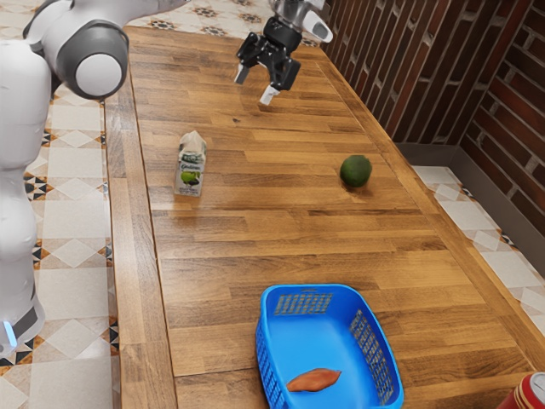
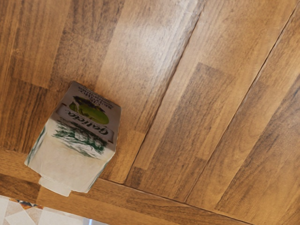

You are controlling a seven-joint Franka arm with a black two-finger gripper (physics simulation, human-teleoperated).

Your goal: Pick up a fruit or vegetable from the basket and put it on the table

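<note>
While the gripper [image 1: 255, 83] is hovering with fingers apart, the tapered orange vegetable [image 1: 313, 380] is lying inside the blue basket [image 1: 324, 341] — probably firm, light and smooth, inviting a pinch across its middle.

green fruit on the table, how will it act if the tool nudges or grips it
The green fruit will probably roll when nudged, being nearly round and loose on the flat table. Its plump, undented shape suggests it would stay fairly firm. Curved sides might slip if the tool pinches off-centre.
</note>
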